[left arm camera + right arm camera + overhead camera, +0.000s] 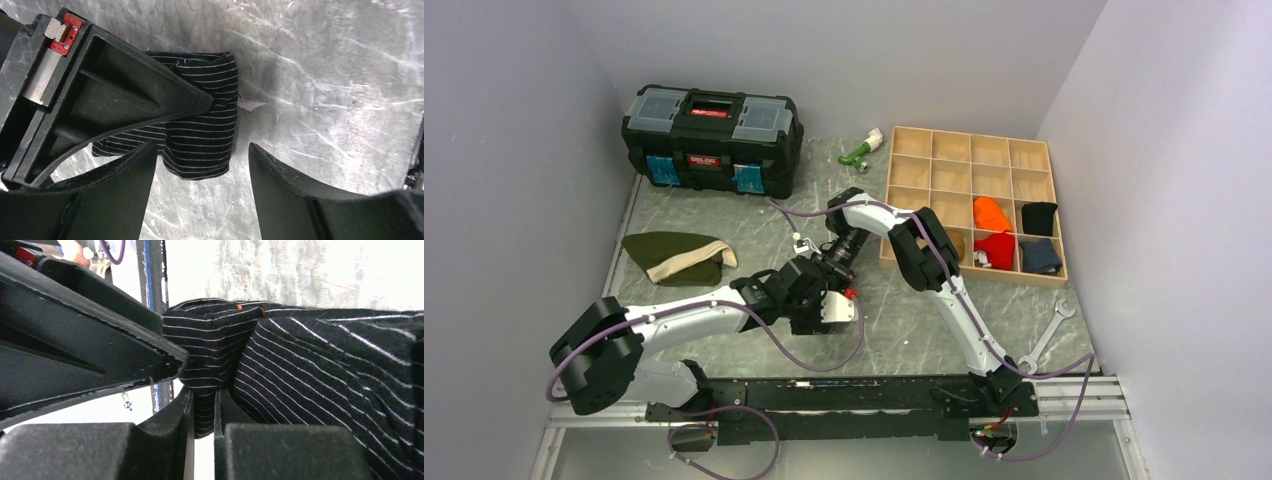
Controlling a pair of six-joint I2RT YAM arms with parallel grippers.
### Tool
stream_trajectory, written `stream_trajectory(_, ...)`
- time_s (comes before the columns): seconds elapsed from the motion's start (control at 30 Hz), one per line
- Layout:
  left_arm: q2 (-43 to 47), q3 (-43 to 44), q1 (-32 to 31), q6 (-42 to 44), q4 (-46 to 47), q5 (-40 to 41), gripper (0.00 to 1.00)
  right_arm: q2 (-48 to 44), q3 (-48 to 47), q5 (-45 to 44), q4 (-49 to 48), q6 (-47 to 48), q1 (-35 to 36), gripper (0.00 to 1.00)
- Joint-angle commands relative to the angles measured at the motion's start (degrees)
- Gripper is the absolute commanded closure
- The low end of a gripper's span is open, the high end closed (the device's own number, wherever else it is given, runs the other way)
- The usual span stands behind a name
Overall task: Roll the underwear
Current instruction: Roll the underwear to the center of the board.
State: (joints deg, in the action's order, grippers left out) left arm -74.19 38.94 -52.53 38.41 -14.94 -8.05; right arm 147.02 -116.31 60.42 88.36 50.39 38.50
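The underwear (205,125), black with fine grey stripes, lies on the marbled table partly rolled into a thick fold. My left gripper (200,150) hovers over its near end, open, and its fingers (280,180) touch nothing. The right gripper (204,395) is shut on a pinched fold of the underwear (310,370); its body (100,95) covers the cloth's left part in the left wrist view. In the top view both grippers meet mid-table, the left gripper (819,305) just left of the right gripper (824,262), and they hide the underwear.
A black toolbox (712,140) stands at the back left. An olive garment with a cream band (674,258) lies left of the grippers. A wooden compartment tray (969,132) at the right holds rolled cloths. A wrench (1046,340) lies near the right front.
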Motion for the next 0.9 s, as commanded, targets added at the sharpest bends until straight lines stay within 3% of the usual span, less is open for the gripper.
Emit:
stream_trajectory(0.0, -2.6, 2.4, -0.4, 0.8, 3.5, 1.9, 0.28, 2.4, -0.8, -3.3, -2.4, 1.9, 0.9, 0.97)
stream_trajectory(0.17, -5.4, 2.2, -0.4, 1.5, 5.4, 3.4, 0.28, 2.5, -0.8, -3.4, -2.4, 1.9, 1.0, 0.97)
stream_trajectory(0.37, -8.1, 2.3, -0.4, 1.3, 5.2, 2.5, 0.37, 2.5, -0.8, -3.4, -2.4, 1.8, 1.0, 0.97)
stream_trajectory(0.63, -9.5, 1.9, -0.5, 1.5, 2.7, 2.6, 0.63, 2.1, -0.9, -3.5, -2.5, 1.6, 1.0, 0.96)
stream_trajectory(0.87, -11.8, 2.2, -0.6, 2.3, -0.1, 2.9, 0.87, 1.4, -1.3, -4.0, -2.5, 1.3, 1.0, 0.89)
